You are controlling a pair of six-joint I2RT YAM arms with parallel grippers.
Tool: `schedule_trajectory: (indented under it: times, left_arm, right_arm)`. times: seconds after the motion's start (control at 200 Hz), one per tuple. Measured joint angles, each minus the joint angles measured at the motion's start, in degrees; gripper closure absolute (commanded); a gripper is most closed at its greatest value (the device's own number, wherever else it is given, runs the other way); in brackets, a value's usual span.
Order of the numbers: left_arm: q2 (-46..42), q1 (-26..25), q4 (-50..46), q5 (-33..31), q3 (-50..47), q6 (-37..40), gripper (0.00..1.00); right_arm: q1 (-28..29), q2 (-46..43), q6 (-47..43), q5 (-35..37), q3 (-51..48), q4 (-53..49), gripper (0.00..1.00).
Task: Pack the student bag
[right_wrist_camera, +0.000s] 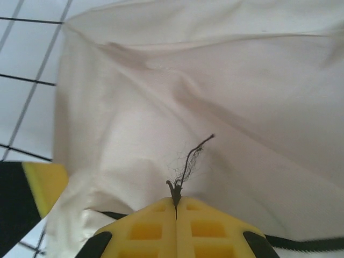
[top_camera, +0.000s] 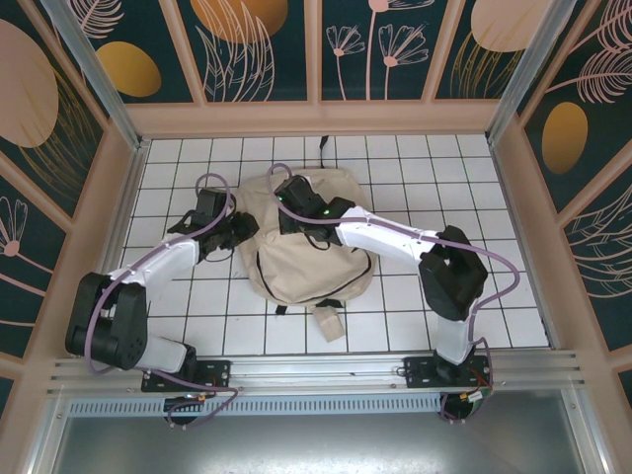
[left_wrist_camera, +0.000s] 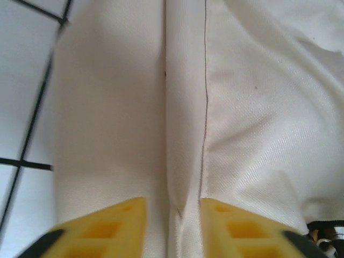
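Cream fabric, soft and creased: the student bag [top_camera: 296, 267] lies flat mid-bench [top_camera: 444, 178] (dark zipper lines [top_camera: 259, 272], black loop [top_camera: 321, 150] at its far end). The left gripper [left_wrist_camera: 172, 203] has its jaws slightly apart, astride a raised fold at the bag's left side. The right gripper [right_wrist_camera: 176, 200] has its jaws pressed together over the bag's top, a frayed dark thread [right_wrist_camera: 191, 158] at their tips.

student bag [top_camera: 296, 272] top hidden under right arm [top_camera: 385, 237], fabric edges cropped
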Motion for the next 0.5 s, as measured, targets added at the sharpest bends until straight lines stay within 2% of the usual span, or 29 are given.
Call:
schedule_trajectory:
  times: [0.125,0.245,0.365,0.5]
  left_arm:
    - [-3.5,0.5,-1.1,-0.7,0.0,0.9,0.57]
    - [-6.3,0.5,-0.9,2.8,0.0,1.5,0.58]
    - [-6.7,0.1,0.5,7.2,-0.2,0.8,0.58]
    - [-5.1,-1.5,1.7,9.4,-0.5,-1.7,0.58]
  right_arm:
    - [-0.8,-0.4,-1.5,-6.0,-1.2,4.4,1.0]
    - [-1.6,-0.9,-2.2,-11.4,-2.3,7.4,1.0]
    - [-2.2,-1.2,-2.2,-14.1,-3.1,9.2,1.0]
    - [-2.8,-3.1,-2.2,-16.1,-5.2,10.2,1.0]
